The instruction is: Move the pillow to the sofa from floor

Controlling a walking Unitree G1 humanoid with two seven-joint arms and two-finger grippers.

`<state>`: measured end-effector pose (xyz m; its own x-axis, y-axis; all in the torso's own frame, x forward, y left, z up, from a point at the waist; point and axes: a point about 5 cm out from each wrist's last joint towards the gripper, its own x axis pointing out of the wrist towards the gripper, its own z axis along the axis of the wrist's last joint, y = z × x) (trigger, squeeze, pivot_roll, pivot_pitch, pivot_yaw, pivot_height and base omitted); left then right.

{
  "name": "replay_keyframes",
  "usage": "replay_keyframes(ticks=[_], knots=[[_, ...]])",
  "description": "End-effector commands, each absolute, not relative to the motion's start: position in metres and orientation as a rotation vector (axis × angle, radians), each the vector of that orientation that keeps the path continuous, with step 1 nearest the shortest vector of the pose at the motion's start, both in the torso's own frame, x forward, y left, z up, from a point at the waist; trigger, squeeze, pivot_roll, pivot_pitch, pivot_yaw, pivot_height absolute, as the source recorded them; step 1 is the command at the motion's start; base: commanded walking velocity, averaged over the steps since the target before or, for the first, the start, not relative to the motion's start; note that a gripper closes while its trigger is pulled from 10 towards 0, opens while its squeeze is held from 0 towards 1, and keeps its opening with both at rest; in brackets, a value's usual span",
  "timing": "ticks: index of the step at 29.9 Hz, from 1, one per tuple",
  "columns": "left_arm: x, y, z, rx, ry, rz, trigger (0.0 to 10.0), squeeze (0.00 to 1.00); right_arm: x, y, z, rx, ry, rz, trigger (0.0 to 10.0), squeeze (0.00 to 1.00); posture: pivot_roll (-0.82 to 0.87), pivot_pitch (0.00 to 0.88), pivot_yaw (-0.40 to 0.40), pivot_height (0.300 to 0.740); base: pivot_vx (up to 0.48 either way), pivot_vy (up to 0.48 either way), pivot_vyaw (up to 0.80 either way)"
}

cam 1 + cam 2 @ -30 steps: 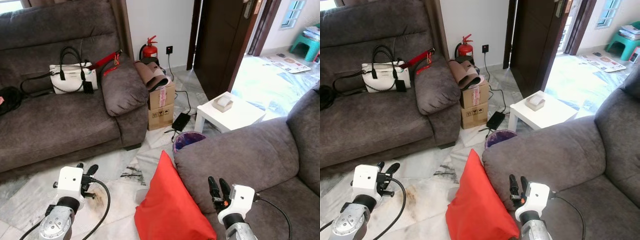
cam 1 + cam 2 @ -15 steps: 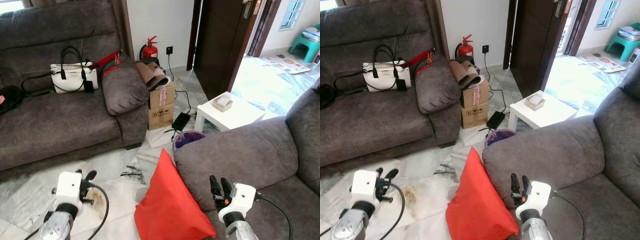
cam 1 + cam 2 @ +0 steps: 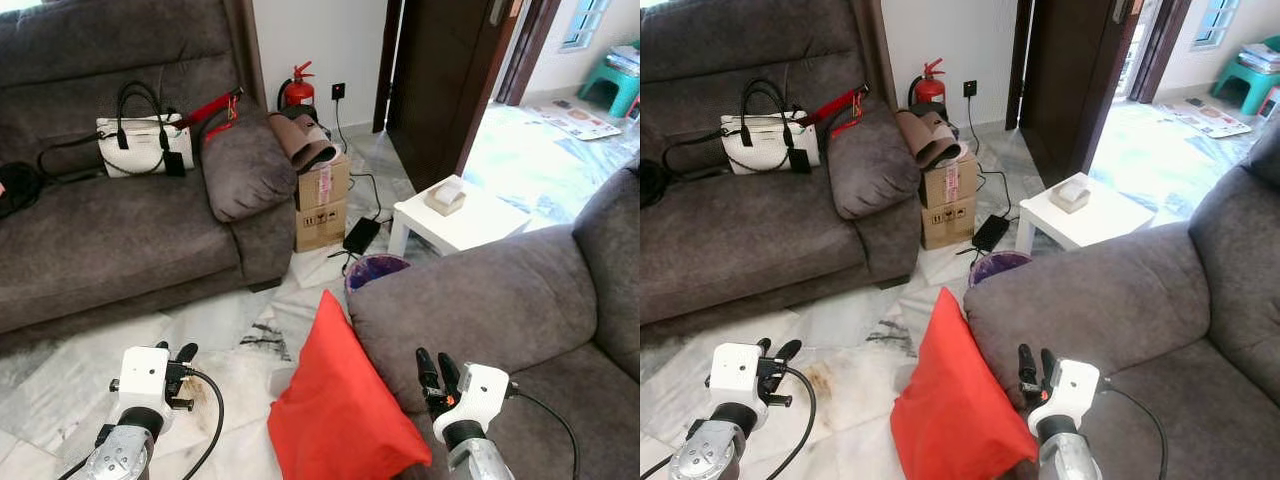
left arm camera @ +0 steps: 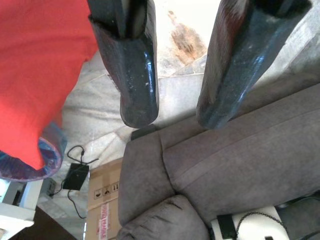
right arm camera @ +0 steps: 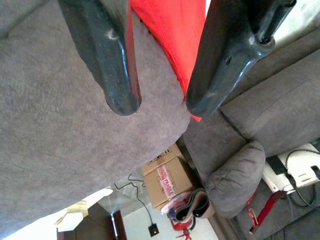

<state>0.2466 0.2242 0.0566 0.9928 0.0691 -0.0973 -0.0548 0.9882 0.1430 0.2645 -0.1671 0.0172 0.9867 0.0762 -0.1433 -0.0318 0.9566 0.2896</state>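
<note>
Nearest the camera, the left gripper point(image 3: 172, 352) hangs low over the marble floor point(image 3: 220, 320), its two black fingers point(image 4: 135, 65) parted with nothing between them; its wrist view looks past them to a brown stain on the tiles point(image 4: 186, 39) and the far sofa's seat. The right gripper point(image 3: 433, 368) sits above the near sofa's arm point(image 3: 470, 300), fingers likewise spread and empty, and its wrist view catches the red fabric showing in the gap between them. The red pillow point(image 3: 340, 400) stands on edge on the floor, one corner up, leaning against the front of the near grey sofa's arm, between the two grippers. It is plain, bright red and square, creased softly along its face. Just behind it a purple-lined bin point(image 3: 376, 270) sits by the sofa arm. Further off are a white low table point(image 3: 460, 222) with a small box on top, stacked cardboard boxes point(image 3: 322, 205), a black adapter point(image 3: 359, 237), and a red fire extinguisher point(image 3: 297, 92) by the wall. The far grey sofa point(image 3: 110, 240) carries a white handbag point(image 3: 140, 130) and a red strap point(image 3: 212, 108).
</note>
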Motion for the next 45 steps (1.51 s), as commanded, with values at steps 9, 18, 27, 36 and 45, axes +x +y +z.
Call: replay_keyframes(ticks=[9,18,27,36,45], knots=[[0.2468,0.2297,0.0602,0.149,0.091,0.082,10.0,0.0,0.2667,-0.1649,0.0178,0.281,0.166,0.066,10.0,0.0,0.08,0.099,0.031,0.665,0.0,0.0,0.0],[0.2471,0.2278,0.0598,0.145,0.089,0.08,10.0,0.0,0.268,-0.1675,0.0195,0.28,0.154,0.062,10.0,0.0,0.08,0.083,0.026,0.665,0.0,0.0,0.0],[0.2472,0.2272,0.0593,0.143,0.092,0.079,10.0,0.0,0.2689,-0.1637,0.0165,0.267,0.188,0.079,10.0,0.0,0.08,0.082,0.022,0.665,0.0,0.0,0.0],[0.2461,0.2272,0.0586,0.143,0.096,0.086,10.0,0.0,0.269,-0.1659,0.0186,0.274,0.166,0.069,10.0,0.0,0.08,0.099,0.015,0.64,0.0,0.0,0.0],[0.2464,0.2264,0.0594,0.142,0.093,0.086,10.0,0.0,0.2688,-0.1659,0.0185,0.275,0.169,0.072,10.0,0.0,0.08,0.107,0.013,0.64,0.0,0.0,0.0]])
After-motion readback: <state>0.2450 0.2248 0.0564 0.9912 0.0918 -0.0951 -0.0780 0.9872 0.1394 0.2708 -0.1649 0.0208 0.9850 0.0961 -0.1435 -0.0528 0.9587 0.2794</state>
